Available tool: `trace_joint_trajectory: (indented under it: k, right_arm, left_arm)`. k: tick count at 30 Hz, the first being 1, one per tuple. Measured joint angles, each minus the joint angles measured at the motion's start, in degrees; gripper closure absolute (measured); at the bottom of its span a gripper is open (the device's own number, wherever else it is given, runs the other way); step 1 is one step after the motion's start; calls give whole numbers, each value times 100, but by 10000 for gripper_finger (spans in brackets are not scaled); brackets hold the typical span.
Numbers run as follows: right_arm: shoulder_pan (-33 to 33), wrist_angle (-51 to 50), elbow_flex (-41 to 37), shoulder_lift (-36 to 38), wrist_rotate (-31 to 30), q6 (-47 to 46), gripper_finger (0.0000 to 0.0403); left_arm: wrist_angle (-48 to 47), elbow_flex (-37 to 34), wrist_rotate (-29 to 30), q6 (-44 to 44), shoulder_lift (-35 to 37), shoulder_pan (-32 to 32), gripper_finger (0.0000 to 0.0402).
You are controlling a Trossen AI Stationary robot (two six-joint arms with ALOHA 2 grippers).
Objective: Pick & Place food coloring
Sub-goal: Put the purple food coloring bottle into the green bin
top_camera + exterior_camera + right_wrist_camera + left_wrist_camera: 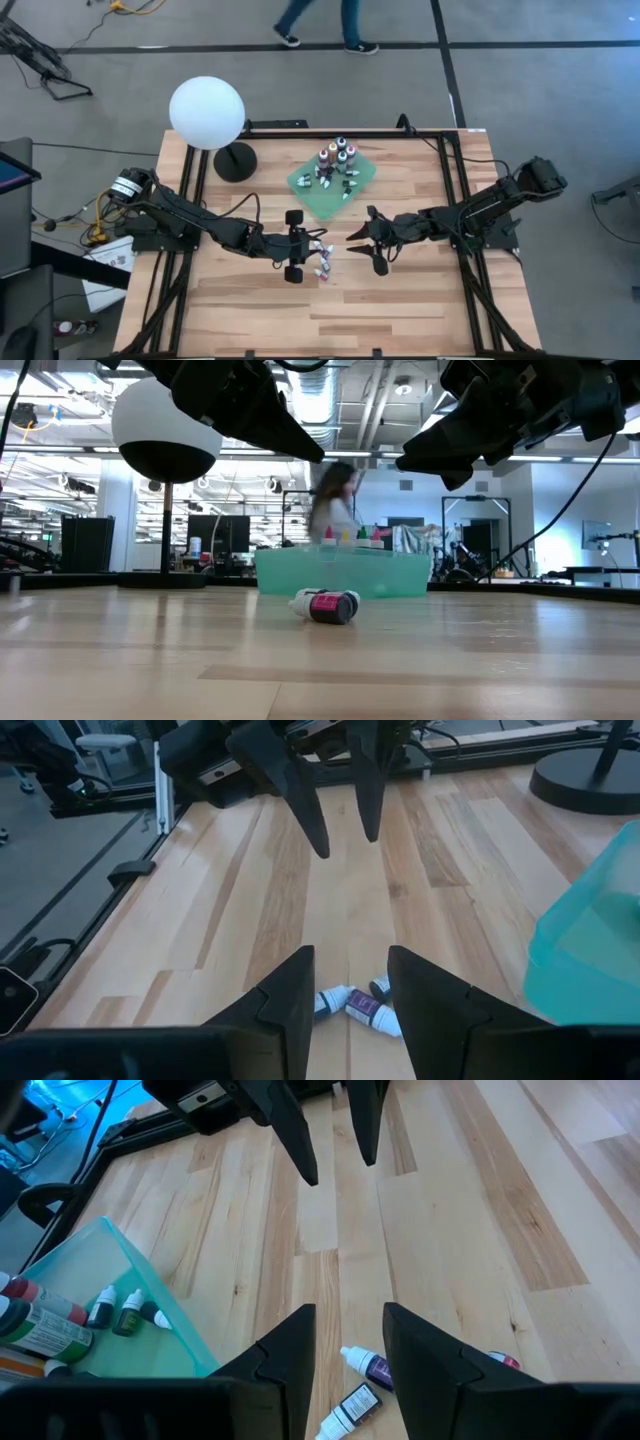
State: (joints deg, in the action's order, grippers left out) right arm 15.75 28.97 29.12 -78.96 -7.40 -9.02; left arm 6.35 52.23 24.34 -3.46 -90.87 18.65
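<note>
When we look down from above, we see two dark arms reaching toward the middle of a wooden table [400, 310]. The left gripper [296, 245] hangs just left of a few little food coloring bottles [321, 258] that lie on the bare wood. Its two fingers are spread apart and hold nothing. In the left wrist view those fingers [290, 1355] stand wide, and three of the small bottles [365, 1368] lie on their sides on the wood close by them.

The right gripper [364, 243] hangs just right of the same little group. Its fingers are spread apart too, with nothing between them. In the right wrist view we see two or three little bottles [352, 1003] lying on the wood between its fingers [290, 995].

From the low view, one bottle with a pink label [326, 605] lies on its side in the middle of the table. Both grippers hang up in the air above it and do not touch it.

Farther back on the table sits a green plastic bin [335, 184]. More bottles [336, 160] stand or lie in it, some tall with dark caps and some tiny. Left of the bin stands a lamp with a big white ball [207, 113] on a round black base [236, 162].

A person [325, 25] walks on the floor beyond the far side of the table.
</note>
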Motion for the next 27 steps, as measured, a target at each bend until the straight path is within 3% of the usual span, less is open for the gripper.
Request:
trace_joint_trajectory:
  k: [10,14,20,27]
  right_arm:
    - [-186,403,240,3,-10,467,282]
    - [-108,-29,254,4,99,-668,282]
    - [395,-474,242,-323,-26,-1474,282]
    - [546,537,377,-1008,-2,-1489,282]
  left_arm:
    - [0,0,0,2,0,0,288]
    - [0,0,1,2,0,1,288]
    - [0,-2,2,2,0,0,288]
    - [-49,-3,2,2,0,2,288]
